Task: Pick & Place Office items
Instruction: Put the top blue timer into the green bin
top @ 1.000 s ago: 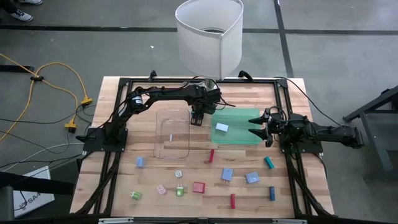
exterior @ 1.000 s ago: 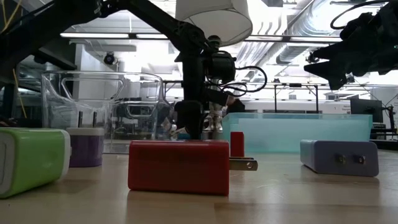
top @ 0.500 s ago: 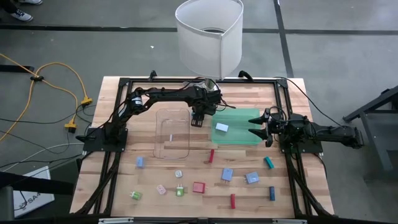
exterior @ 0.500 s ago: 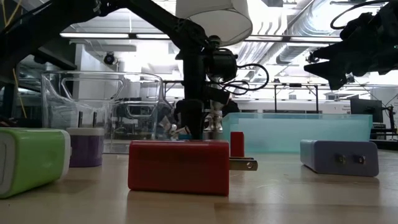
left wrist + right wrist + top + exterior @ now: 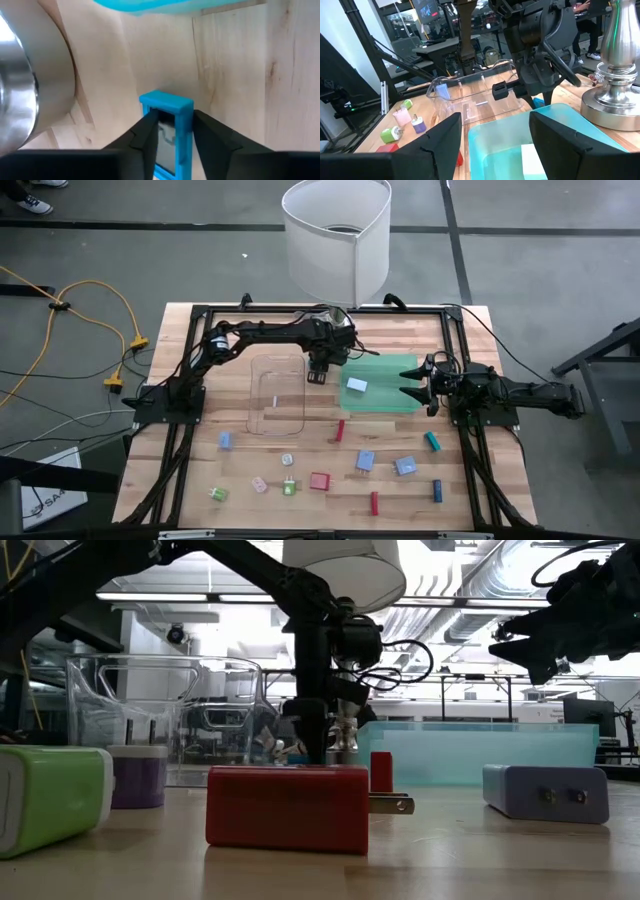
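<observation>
The left end effector (image 5: 169,142) is clamped on a blue block (image 5: 167,130) low over the tabletop (image 5: 400,330), between the clear tray (image 5: 277,394) and the green tray (image 5: 385,390). Held narrowly, the block could slip or catch the green tray's rim. The green tray holds one pale block (image 5: 356,385); the clear tray holds a pale stick (image 5: 273,400). The right end effector (image 5: 412,388) waits with fingers apart above the green tray. Other items (image 5: 319,481) are scattered near the front.

Floor: grey concrete (image 5: 90,240), yellow cable (image 5: 95,300) trailing.
Worktop: pale wood planks (image 5: 470,490).
Ceiling: exposed ducts (image 5: 470,580).
</observation>
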Action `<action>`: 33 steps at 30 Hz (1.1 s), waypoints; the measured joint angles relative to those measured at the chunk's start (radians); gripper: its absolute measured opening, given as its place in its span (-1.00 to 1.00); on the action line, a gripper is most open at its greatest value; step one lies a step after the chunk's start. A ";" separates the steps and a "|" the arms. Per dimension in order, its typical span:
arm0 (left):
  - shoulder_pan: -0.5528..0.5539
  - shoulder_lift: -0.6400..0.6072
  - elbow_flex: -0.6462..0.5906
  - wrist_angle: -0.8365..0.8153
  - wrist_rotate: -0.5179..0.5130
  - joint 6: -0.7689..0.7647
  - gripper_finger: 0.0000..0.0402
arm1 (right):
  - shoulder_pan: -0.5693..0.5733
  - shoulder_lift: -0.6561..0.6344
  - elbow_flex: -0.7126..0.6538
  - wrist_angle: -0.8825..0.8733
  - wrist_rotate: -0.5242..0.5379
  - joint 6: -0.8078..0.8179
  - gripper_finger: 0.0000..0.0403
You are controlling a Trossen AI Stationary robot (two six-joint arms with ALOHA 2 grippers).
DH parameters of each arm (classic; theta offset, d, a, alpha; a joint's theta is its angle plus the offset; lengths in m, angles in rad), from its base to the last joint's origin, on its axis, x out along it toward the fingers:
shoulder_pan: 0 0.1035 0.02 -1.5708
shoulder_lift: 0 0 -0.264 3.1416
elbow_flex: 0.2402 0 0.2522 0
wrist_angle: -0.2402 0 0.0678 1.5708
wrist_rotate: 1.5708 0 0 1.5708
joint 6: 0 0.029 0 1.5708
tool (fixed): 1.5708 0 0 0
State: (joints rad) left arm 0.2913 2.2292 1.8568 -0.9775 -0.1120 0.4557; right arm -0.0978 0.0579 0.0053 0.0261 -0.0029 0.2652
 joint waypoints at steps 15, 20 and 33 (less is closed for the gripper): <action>-0.002 -0.010 0.002 0.003 -0.018 0.000 -0.73 | 0.000 0.000 0.000 0.000 0.000 0.000 0.10; -0.002 -0.009 0.002 0.003 -0.018 -0.001 -0.71 | 0.000 0.000 0.000 0.000 0.000 0.000 0.10; -0.008 -0.020 0.001 0.005 -0.044 -0.006 -0.80 | 0.000 0.000 0.000 0.000 0.000 0.000 0.10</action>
State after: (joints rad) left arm 0.2829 2.2093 1.8576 -0.9726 -0.1562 0.4493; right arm -0.0982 0.0580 0.0053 0.0261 -0.0029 0.2651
